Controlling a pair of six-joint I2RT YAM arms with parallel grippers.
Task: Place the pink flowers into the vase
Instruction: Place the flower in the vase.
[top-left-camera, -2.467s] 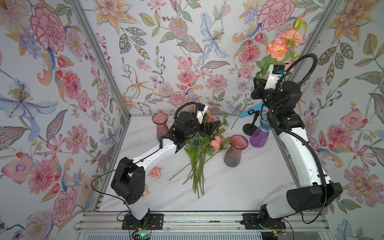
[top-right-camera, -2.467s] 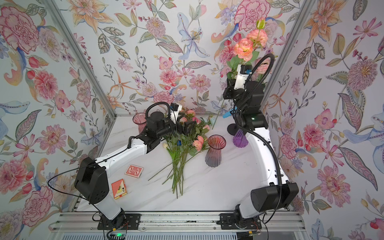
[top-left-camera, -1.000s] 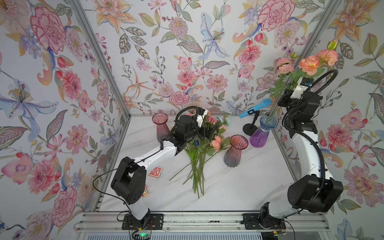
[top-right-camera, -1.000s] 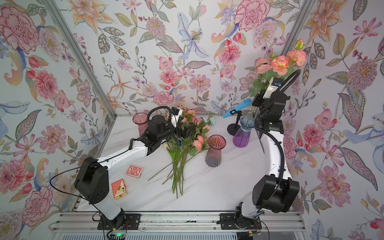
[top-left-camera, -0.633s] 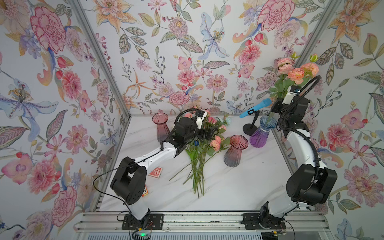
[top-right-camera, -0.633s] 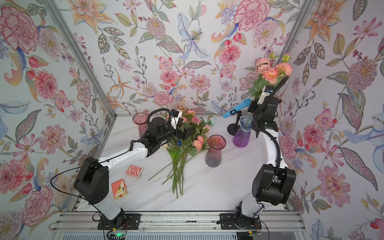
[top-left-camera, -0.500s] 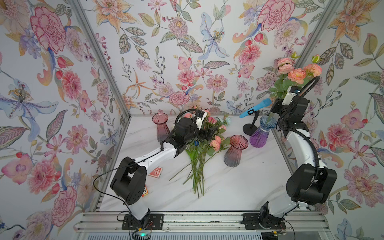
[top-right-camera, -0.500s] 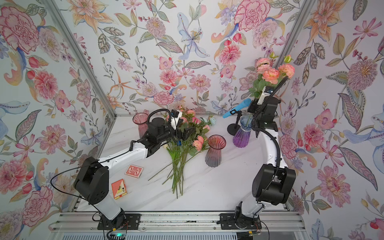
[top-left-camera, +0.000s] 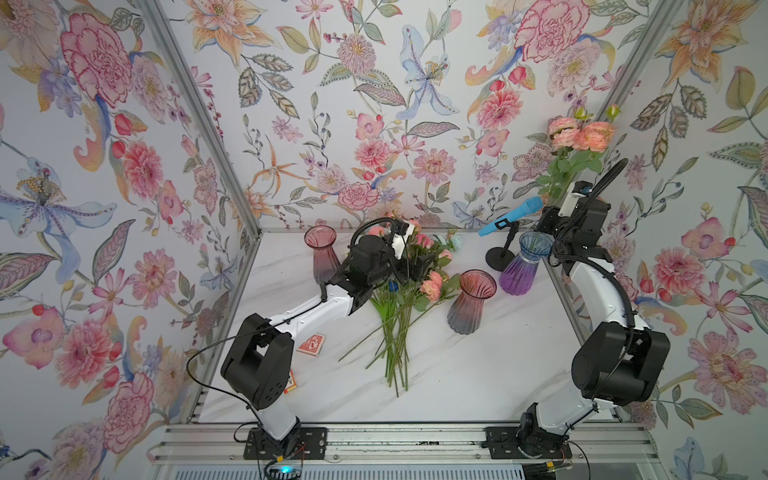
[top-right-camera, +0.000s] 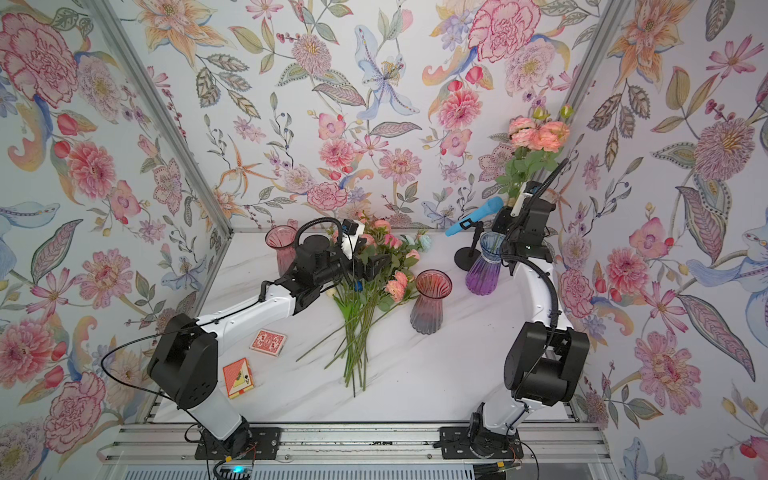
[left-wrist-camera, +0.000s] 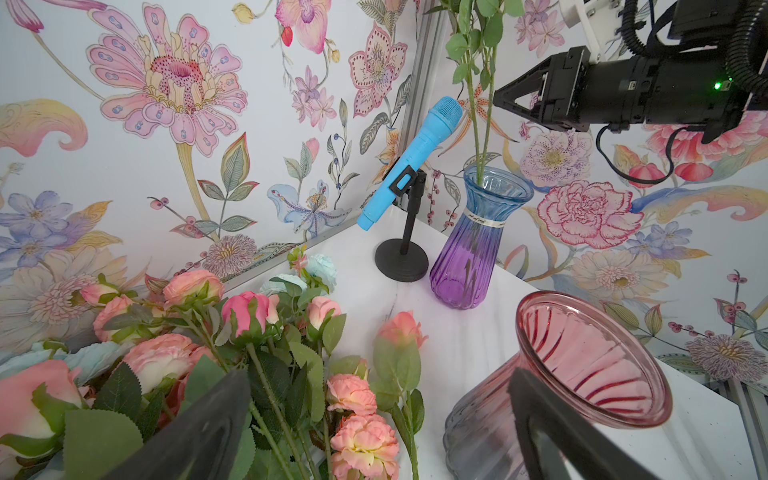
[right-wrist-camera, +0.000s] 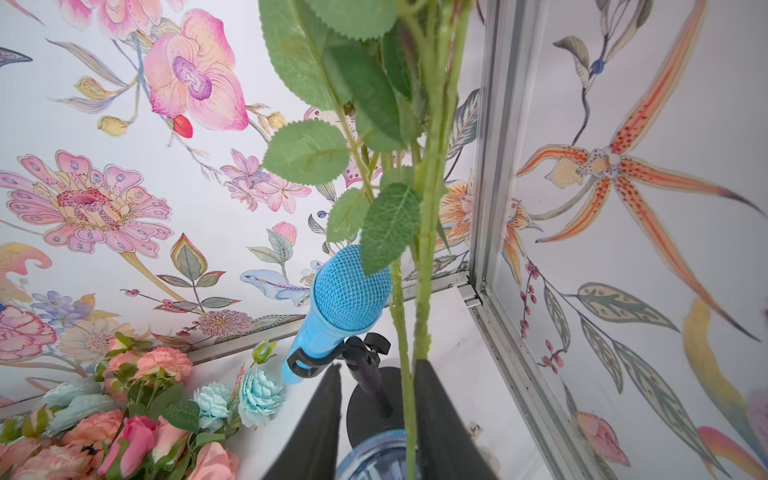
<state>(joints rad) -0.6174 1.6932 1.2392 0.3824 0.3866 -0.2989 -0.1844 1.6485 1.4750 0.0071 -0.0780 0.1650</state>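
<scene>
Surface: white marbled table (top-left-camera: 457, 386), boxed in by floral wallpaper walls.
Blue-purple vase (top-left-camera: 519, 272): upright in the far right corner, just beside the microphone stand.
Pink flowers, placed: one leafy sprig (top-left-camera: 582, 135) of salmon blooms stands in the blue-purple vase. Its heads are high above the rim and its stems run down through the mouth.
Pink flowers, loose: a bunch (top-right-camera: 397, 286) lies mid-table, heads toward the back wall, cut ends toward the front edge. It is mixed with pale blue blooms (right-wrist-camera: 257, 395).
Right gripper (right-wrist-camera: 378, 365): just above the vase mouth, jaws partly apart with the sprig's stems in the gap. Whether a pad touches them cannot be told.
Left gripper (left-wrist-camera: 378, 374): jaws spread wide, holding nothing, high over the bunch's heads.
Smoky pink vase (top-left-camera: 471, 303): upright, between the bunch and the blue-purple vase.
Second pink vase (top-left-camera: 320, 257): upright at rear left, beside the left arm.
Microphone (top-left-camera: 509, 216): blue, tilted on a black stand.
Cards: red-backed deck (top-left-camera: 311, 344) and orange card box (top-right-camera: 239, 376), near the left arm's base.
</scene>
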